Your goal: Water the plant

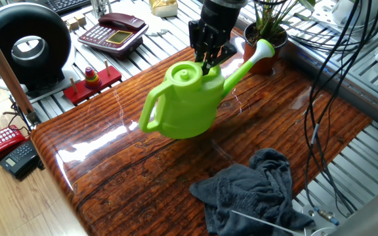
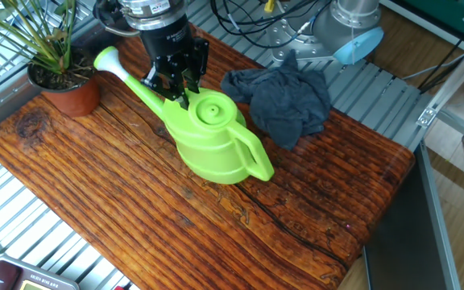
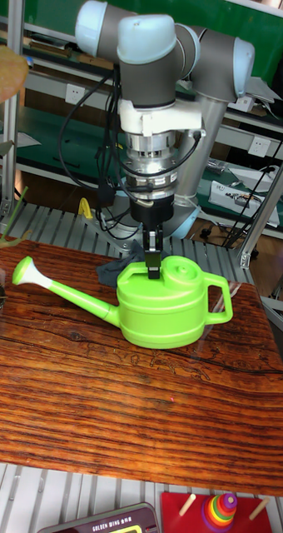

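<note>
Surface: wooden table point(image 2: 95, 209) with strong dark grain, glossy, standing among metal slatted benches.
Clutter: grey cloth point(image 2: 284, 101) lies crumpled on the table, at about 2 o'clock from the can in the other fixed view.
Plant: the plant point(image 2: 55, 68) stands near the table corner, at about 10 o'clock from the can in the other fixed view; thin green leaves rise from a round terracotta pot with dark soil inside.
Watering can: the green watering can point(image 2: 216, 141) seems lifted a little off the wood, its spout head point(image 2: 107, 59) close beside the pot rim but, as I judge, not yet over the soil.
Pincer: the gripper point(image 2: 176, 84) comes down at a slight tilt and its two fingers are closed on the can's top edge, just next to the round filler cap.
Contents: whether water is inside the can I cannot tell, the plastic is opaque.
Handling: the can is stiff, smooth plastic, probably light when empty; held at the top edge it may swing or slip, so tilting should be slow.
Pot: terracotta is brittle and the pot is small, so a push from the spout could tip it.
</note>
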`<state>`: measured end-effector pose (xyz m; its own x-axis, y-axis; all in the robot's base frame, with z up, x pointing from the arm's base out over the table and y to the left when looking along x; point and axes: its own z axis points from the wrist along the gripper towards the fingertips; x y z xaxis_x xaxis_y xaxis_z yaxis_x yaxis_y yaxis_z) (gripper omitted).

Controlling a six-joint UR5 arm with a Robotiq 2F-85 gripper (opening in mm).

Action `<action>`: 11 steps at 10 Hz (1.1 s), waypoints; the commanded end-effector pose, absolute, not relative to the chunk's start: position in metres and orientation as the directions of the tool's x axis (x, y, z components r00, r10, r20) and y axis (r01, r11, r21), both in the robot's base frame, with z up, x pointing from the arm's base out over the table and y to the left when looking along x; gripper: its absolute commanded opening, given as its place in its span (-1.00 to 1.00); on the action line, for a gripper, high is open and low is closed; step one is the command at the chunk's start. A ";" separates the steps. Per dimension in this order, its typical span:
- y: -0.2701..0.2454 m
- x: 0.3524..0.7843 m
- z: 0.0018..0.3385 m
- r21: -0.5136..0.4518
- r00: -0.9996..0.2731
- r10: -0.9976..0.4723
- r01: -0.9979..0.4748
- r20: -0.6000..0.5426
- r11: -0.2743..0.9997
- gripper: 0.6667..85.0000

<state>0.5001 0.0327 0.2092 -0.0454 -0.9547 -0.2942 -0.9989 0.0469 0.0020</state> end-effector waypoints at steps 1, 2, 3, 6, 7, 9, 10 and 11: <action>0.031 0.501 0.211 -0.003 -0.045 -0.952 -0.999 -0.304 0.048 -0.99; 0.027 0.500 0.210 -0.003 -0.035 -0.953 -0.999 -0.302 0.037 -0.99; 0.023 0.499 0.209 -0.003 -0.025 -0.952 -1.000 -0.305 0.028 -0.99; 0.023 0.499 0.210 -0.007 -0.016 -0.947 -1.000 -0.321 0.019 -0.99; 0.025 0.500 0.210 -0.011 -0.013 -0.945 -1.000 -0.328 0.018 -0.99; 0.024 0.500 0.210 -0.016 -0.002 -0.944 -1.000 -0.329 0.008 -0.99; 0.020 0.499 0.209 -0.019 0.008 -0.947 -1.000 -0.320 -0.002 -0.99; 0.017 0.499 0.208 -0.022 0.018 -0.948 -1.000 -0.317 -0.011 -0.99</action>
<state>0.4979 0.0196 0.2067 -0.0005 -0.9505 -0.3106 -0.9999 0.0039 -0.0103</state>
